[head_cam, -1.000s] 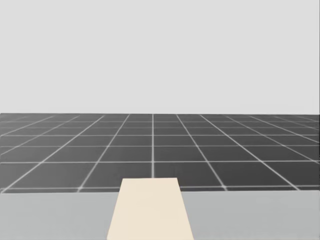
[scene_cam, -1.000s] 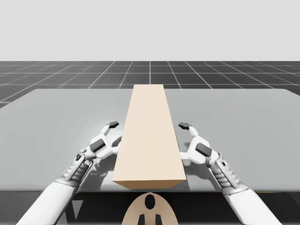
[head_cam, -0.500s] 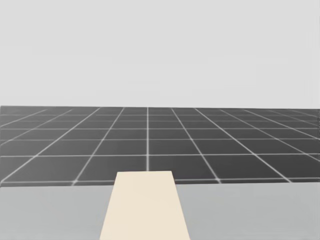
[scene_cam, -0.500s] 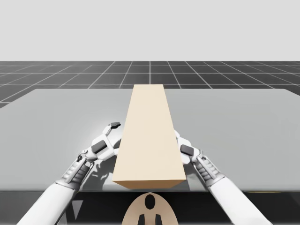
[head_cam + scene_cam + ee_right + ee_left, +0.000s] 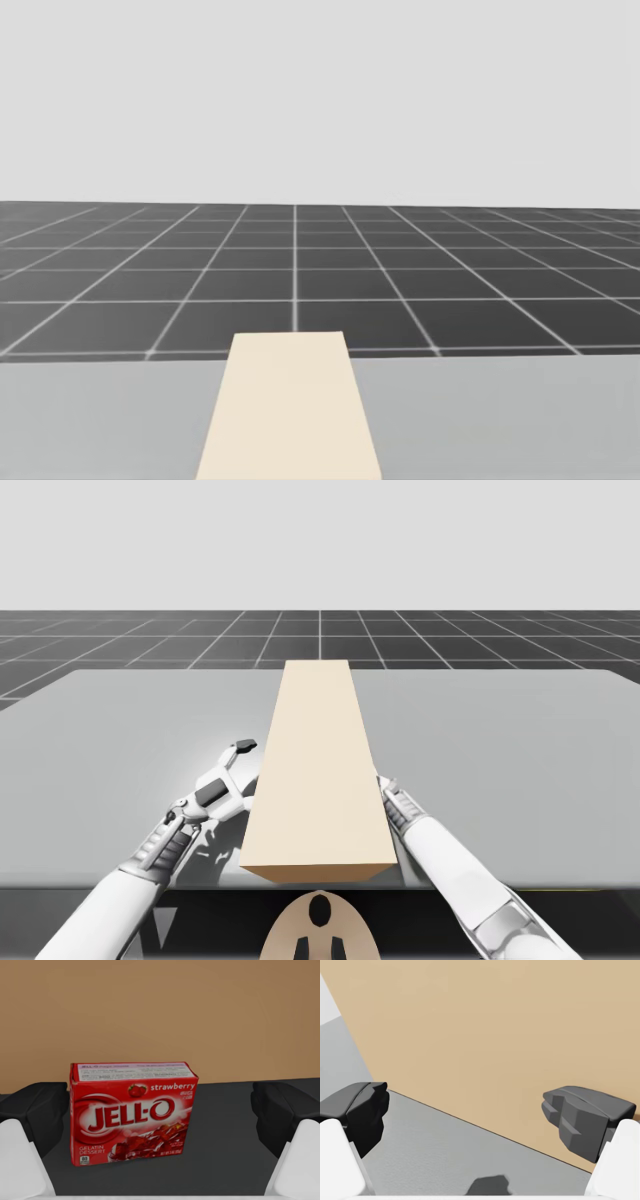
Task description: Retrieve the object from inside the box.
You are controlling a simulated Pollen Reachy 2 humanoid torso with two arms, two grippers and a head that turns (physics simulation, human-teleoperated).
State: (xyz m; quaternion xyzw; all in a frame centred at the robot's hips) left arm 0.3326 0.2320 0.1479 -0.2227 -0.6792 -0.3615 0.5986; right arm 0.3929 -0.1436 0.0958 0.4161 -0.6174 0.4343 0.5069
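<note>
The robot is at the reach-in step, with the grasp itself not yet made. A long tan box (image 5: 318, 770) lies lengthwise down the middle of the table (image 5: 520, 740), and the right arm (image 5: 450, 860) runs up to its right flank, the wrist end lost against the side of it.

From the right wrist view, the right gripper (image 5: 160, 1117) is inside. Its fingers are spread wide and hold nothing. A small red carton (image 5: 131, 1112) stands upright on the dark floor just ahead of them, with the tan inner wall behind it. The carton sits off-centre in the gap, nearer one finger than the other. I can't see either pad touching it.

The left gripper (image 5: 470, 1117) waits outside by the box's left wall — also spread, also empty, low over the table.

Next, I'd judge, the right hand needs to ease forward a little and shift sideways to centre the carton. It should then close on the two narrow sides and draw straight back out — slowly, since a nudge from one finger could tip the carton.
</note>
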